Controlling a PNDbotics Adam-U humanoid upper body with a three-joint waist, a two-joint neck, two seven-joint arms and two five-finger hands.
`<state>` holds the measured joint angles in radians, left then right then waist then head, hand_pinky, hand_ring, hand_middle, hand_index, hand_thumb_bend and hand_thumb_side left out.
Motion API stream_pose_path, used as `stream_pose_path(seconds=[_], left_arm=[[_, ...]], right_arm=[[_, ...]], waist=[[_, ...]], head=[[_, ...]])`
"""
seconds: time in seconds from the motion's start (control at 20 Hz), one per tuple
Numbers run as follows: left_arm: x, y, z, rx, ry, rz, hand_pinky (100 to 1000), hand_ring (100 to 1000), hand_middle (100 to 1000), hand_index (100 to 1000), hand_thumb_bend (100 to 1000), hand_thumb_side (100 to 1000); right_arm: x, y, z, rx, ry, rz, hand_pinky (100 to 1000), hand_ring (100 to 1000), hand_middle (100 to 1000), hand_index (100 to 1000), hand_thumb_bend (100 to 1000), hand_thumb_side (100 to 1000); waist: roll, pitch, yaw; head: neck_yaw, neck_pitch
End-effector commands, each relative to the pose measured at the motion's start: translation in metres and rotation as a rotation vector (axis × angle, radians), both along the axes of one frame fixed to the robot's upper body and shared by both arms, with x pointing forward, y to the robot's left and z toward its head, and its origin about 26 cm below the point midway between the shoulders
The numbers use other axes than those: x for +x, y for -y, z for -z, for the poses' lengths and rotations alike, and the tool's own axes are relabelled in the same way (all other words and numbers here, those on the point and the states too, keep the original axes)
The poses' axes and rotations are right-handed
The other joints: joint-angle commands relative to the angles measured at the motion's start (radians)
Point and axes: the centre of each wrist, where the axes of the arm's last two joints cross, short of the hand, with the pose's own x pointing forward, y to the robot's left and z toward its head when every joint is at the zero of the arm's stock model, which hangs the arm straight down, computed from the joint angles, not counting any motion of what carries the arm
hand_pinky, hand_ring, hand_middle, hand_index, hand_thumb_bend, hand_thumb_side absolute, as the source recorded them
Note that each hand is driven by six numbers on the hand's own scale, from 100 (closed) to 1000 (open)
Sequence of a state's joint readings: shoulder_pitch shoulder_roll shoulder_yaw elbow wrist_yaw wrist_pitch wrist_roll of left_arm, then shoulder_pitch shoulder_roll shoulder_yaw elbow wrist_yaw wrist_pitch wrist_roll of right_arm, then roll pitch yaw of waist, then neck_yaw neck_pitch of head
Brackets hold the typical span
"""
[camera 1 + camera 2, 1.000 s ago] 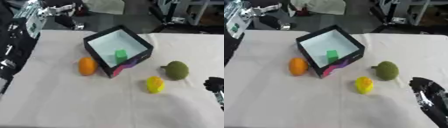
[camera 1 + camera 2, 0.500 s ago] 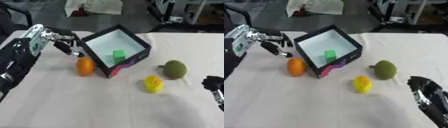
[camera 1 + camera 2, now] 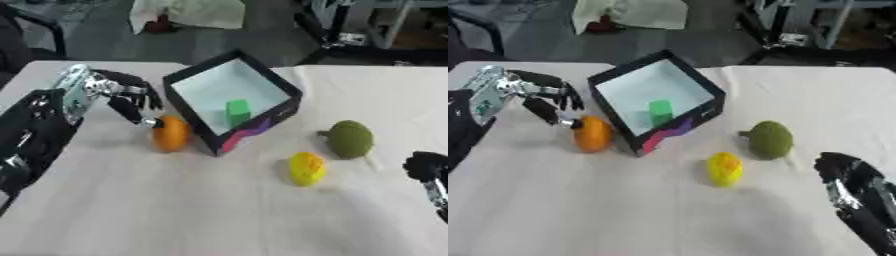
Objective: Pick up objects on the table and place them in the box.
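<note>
Three fruits lie outside your box (image 3: 262, 82): the orange one (image 3: 171, 133) touches your left hand's (image 3: 118, 97) spread fingertips, beside the box's left wall. Your right hand (image 3: 855, 187) waits low right, fingers unreadable, near the green fruit (image 3: 770, 140) and yellow one (image 3: 724, 169).

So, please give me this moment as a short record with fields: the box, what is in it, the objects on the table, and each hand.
box: black box, open top, on the white table
inside box: green block
beside box: orange fruit, to its left
right of box: yellow fruit, green fruit
left hand: open, fingertips at the orange fruit
right hand: lower right corner, fingers unclear
</note>
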<state>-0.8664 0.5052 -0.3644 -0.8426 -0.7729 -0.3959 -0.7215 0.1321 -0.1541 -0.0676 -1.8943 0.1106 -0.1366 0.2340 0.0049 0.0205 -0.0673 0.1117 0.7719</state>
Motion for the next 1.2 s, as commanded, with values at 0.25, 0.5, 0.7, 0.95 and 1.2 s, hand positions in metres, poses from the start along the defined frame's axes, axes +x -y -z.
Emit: stream_pose_path(seconds=[0.25, 0.5, 0.7, 0.95, 1.2], left_arm=[[-0.001, -0.001, 0.004, 0.052, -0.082, 0.154, 669, 581, 614, 776, 174, 403], [-0.001, 0.001, -0.017, -0.027, 0.04, 0.154, 553, 436, 445, 605, 100, 245], [-0.003, 0.008, -0.081, -0.127, 0.245, 0.15, 563, 431, 435, 608, 100, 194], [-0.002, 0.03, -0.142, -0.235, 0.466, 0.11, 574, 432, 435, 613, 100, 144], [0.022, 0.064, -0.12, -0.199, 0.508, 0.013, 600, 461, 468, 638, 112, 185]], right_arm=[[0.002, 0.003, -0.006, -0.021, 0.017, -0.004, 775, 746, 679, 764, 100, 544], [0.001, 0.004, -0.005, -0.021, 0.016, -0.003, 775, 746, 679, 764, 100, 544], [0.0, 0.004, -0.005, -0.02, 0.012, -0.001, 775, 746, 679, 765, 100, 546], [0.0, 0.003, -0.003, -0.018, 0.006, -0.003, 775, 747, 679, 765, 100, 549], [0.0, 0.002, -0.002, -0.013, 0.003, -0.005, 775, 746, 679, 765, 100, 553]], waist=[[0.011, -0.015, 0.0], [0.009, -0.017, 0.002], [0.009, -0.019, 0.005], [0.006, -0.022, 0.01], [0.002, -0.022, 0.003]], head=[[-0.007, -0.002], [-0.008, -0.002], [-0.009, -0.002], [-0.005, -0.002], [-0.008, -0.002]])
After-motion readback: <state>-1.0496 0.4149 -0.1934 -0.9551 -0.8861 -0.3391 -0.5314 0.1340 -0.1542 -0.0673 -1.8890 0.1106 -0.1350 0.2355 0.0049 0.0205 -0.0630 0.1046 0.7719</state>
